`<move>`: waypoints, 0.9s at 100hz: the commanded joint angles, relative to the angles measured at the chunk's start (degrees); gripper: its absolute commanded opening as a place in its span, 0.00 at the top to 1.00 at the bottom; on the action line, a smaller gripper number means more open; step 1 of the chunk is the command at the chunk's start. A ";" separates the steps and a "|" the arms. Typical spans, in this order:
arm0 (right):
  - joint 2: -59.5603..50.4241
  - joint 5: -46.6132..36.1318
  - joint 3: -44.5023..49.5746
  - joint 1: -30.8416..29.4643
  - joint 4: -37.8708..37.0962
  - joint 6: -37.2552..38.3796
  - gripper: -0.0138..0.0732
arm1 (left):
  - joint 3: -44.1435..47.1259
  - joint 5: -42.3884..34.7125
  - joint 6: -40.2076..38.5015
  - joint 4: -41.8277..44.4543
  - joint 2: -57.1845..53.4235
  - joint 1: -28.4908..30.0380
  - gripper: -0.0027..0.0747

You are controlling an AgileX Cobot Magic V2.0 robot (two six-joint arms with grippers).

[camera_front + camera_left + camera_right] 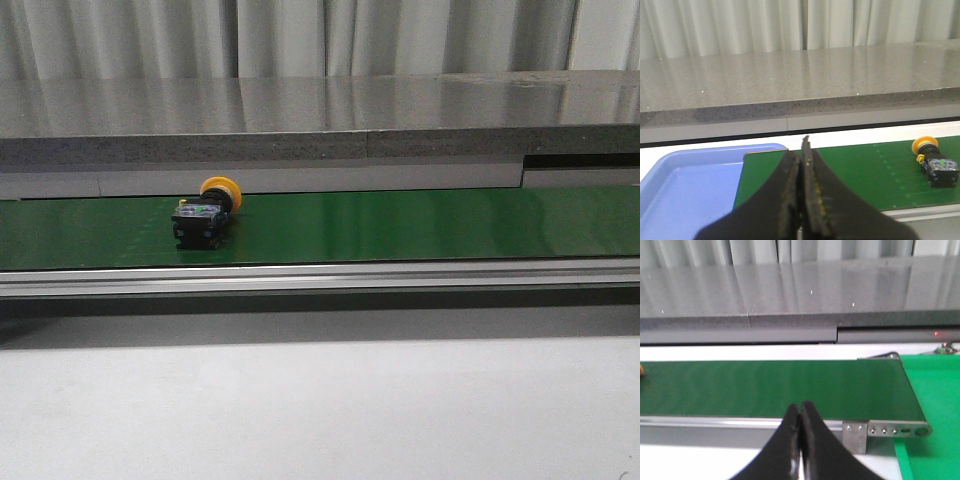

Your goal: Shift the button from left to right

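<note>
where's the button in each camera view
Front view: the button lies on its side on the green belt, left of centre, yellow cap toward the back.
Left wrist view: it is at the far right edge, on the belt, apart from the shut left gripper.
Right wrist view: only an orange sliver at the left edge, probably its cap.
Shared landmark: the green belt.

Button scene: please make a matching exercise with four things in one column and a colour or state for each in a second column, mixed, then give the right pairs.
Things:
1. button cap
2. conveyor belt
3. tray
4. left gripper

Colour or state:
A. shut, holding nothing
B. blue
C. yellow-orange
D. dark green

Pairs: 1-C, 2-D, 3-B, 4-A
</note>
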 commanded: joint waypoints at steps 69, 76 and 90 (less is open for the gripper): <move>38.83 16.68 -24.55 0.19 0.88 0.00 0.91 | -1.52 -4.79 0.16 -0.31 0.33 -0.41 0.99; 39.02 17.44 -24.55 0.19 1.47 0.00 0.86 | -1.52 -4.79 0.16 -0.31 0.33 -0.41 0.99; 39.02 18.48 -24.55 0.19 1.60 0.00 0.60 | -1.52 -4.79 0.16 -0.31 0.33 -0.41 0.99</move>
